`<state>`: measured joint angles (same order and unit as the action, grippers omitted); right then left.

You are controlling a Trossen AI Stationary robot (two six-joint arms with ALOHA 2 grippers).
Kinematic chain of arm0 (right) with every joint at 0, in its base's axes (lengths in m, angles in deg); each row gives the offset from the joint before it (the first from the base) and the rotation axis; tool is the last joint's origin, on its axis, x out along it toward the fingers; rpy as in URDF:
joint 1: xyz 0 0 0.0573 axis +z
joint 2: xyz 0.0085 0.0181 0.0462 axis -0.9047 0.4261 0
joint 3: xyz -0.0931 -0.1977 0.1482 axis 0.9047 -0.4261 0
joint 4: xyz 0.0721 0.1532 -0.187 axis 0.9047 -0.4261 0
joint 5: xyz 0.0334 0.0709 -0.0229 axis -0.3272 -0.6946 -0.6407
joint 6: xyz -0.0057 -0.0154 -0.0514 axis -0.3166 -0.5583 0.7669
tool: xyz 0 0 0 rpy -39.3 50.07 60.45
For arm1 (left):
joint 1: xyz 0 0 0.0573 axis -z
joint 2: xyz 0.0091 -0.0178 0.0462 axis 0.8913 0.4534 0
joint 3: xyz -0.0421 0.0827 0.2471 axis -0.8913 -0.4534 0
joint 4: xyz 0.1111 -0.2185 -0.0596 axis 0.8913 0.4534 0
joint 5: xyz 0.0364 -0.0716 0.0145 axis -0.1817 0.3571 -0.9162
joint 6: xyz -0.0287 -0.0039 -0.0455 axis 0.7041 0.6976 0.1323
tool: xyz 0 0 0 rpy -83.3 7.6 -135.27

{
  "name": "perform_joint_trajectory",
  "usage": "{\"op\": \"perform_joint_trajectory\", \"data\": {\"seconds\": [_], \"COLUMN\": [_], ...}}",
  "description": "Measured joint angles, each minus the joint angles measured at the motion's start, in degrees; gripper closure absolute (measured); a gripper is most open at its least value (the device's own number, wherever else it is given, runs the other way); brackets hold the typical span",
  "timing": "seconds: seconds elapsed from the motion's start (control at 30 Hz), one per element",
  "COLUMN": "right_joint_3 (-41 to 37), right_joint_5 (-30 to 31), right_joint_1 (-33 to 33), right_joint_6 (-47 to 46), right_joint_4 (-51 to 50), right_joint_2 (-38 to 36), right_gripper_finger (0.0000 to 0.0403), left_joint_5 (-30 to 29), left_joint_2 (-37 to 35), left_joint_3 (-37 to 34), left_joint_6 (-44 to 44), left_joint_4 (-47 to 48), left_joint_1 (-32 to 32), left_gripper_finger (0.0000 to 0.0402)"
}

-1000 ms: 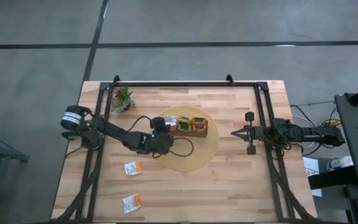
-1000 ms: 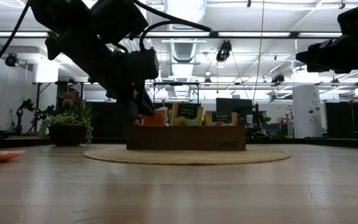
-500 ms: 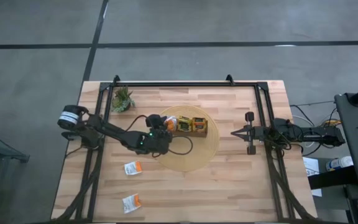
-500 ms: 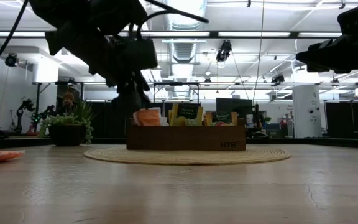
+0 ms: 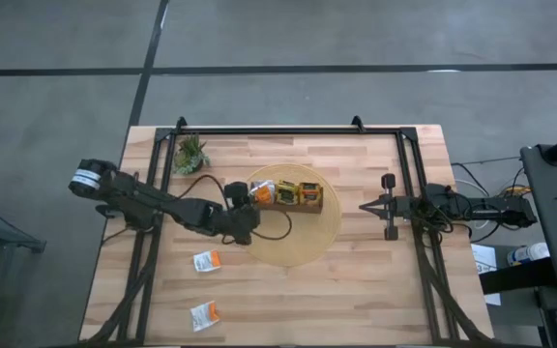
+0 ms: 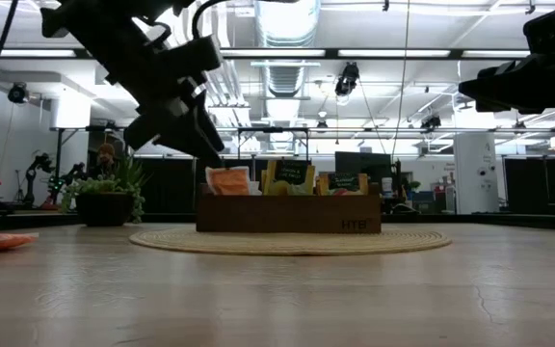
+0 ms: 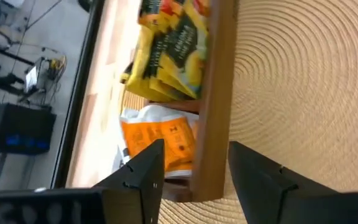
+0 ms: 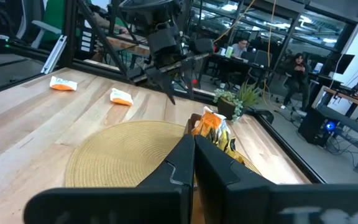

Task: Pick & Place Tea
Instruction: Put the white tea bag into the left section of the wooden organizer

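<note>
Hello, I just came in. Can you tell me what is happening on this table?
The robot is sorting tea sachets into a wooden tray on a round woven mat. Its left hand, open, is beside the tray's end, where an orange sachet stands. Two sachets lie on the table. The right hand waits shut at the side.

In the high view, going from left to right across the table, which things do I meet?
Potted plant → two loose tea sachets → left gripper → wooden tray on the round mat → right gripper.
</note>
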<state>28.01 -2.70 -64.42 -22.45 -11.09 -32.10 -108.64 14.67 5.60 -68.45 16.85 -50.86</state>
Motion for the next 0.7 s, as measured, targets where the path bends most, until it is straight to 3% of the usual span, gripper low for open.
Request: {"op": "perform_joint_trajectory", "data": {"seconds": [0.13, 0.33, 0.57, 0.7], "right_joint_3": [-0.01, 0.0, 0.0, -0.02], "right_joint_5": [0.03, 0.02, 0.0, 0.0], "right_joint_1": [-0.02, 0.0, 0.0, 0.0], "right_joint_6": [0.0, 0.0, 0.0, 0.0], "right_joint_4": [0.02, 0.0, 0.0, 0.0], "right_joint_2": [0.02, -0.02, -0.02, -0.02], "right_gripper_finger": [0.0394, 0.0394, 0.0394, 0.0394], "left_joint_5": [-0.1, 0.41, 1.83, 6.15], "left_joint_2": [0.58, 3.9, 6.0, 6.0], "left_joint_3": [0.0, -0.04, -0.04, -0.04], "left_joint_6": [1.22, 0.61, -0.39, -0.5], "left_joint_4": [-0.52, -0.78, -2.72, -3.15], "left_joint_1": [-1.9, -5.03, -7.12, -7.97], "left_gripper_finger": [0.0264, 0.0386, 0.04, 0.0401]}}
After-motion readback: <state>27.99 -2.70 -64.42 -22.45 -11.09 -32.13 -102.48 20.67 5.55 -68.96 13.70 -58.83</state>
